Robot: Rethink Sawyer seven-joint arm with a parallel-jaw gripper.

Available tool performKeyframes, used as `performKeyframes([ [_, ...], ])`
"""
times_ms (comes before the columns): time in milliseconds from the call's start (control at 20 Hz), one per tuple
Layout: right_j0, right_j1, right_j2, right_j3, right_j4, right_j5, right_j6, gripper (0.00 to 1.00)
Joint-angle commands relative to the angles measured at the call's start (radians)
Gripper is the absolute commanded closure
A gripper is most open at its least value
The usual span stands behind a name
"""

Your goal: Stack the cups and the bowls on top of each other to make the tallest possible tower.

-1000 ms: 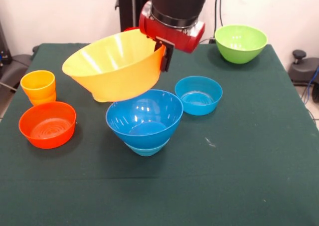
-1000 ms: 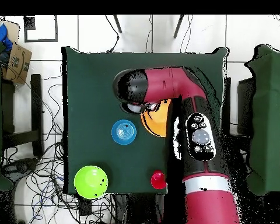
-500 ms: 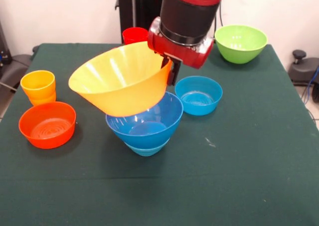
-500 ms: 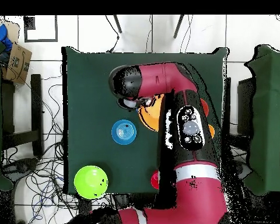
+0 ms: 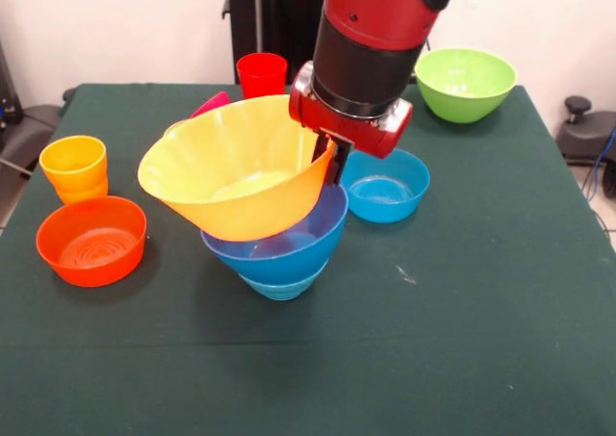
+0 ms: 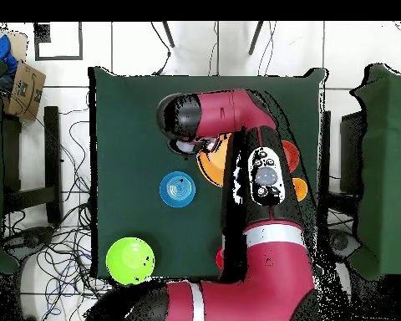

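My gripper (image 5: 330, 163) is shut on the right rim of the large yellow-orange bowl (image 5: 231, 171). That bowl leans to the left, with its base down inside the large blue bowl (image 5: 306, 241). The blue one sits in a small light-blue bowl (image 5: 279, 287), and these make the tower. Overhead, the arm hides most of the stack; only part of the yellow-orange bowl (image 6: 210, 165) shows beside the gripper (image 6: 190, 148). A small blue bowl (image 5: 390, 188) stands just right of the tower. An orange-yellow cup (image 5: 73, 166) and a shallow orange bowl (image 5: 91, 241) are at the left.
A red cup (image 5: 261, 73) and the edge of a magenta bowl (image 5: 212, 103) show behind the tower. A lime green bowl (image 5: 465, 83) stands at the far right corner. Overhead, the small blue bowl (image 6: 178, 189) and the green bowl (image 6: 129, 260) lie left of the arm.
The gripper has come down and forward with the yellow-orange bowl, setting its base into the large blue bowl. The red cup and magenta bowl edge now show behind it.
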Motion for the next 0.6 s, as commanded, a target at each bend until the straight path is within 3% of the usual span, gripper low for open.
performKeyframes([
  [50,0.025,0.034,0.000,-0.066,0.020,-0.079,0.125,1.00],
  [600,0.063,0.017,-0.037,-0.070,0.061,-0.048,0.156,1.00],
])
